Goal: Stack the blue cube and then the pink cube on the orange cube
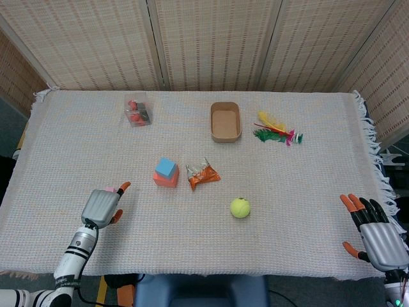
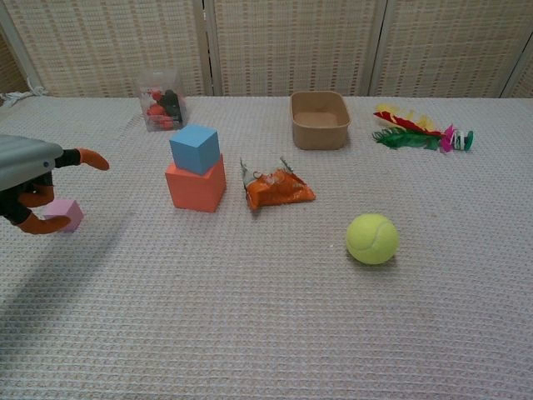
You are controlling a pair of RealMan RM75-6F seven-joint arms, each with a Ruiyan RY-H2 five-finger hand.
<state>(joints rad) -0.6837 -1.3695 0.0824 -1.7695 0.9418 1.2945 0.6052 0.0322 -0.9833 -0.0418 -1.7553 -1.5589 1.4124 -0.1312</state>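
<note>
The blue cube [image 1: 165, 167] [image 2: 195, 148] rests on top of the orange cube [image 1: 167, 180] [image 2: 196, 186] near the table's middle left. The small pink cube [image 2: 67, 214] lies on the cloth to their left; in the head view only a sliver of it [image 1: 110, 189] shows past my left hand. My left hand [image 1: 102, 206] [image 2: 29, 171] hovers open right over the pink cube, fingers spread, holding nothing. My right hand [image 1: 377, 231] hangs open off the table's front right edge.
A crumpled orange snack bag [image 2: 276, 188] lies right of the stack, a tennis ball [image 2: 371, 238] further front. A brown tray [image 2: 319, 120], a clear box of small items [image 2: 161, 110] and a feather shuttlecock [image 2: 420, 133] sit along the back.
</note>
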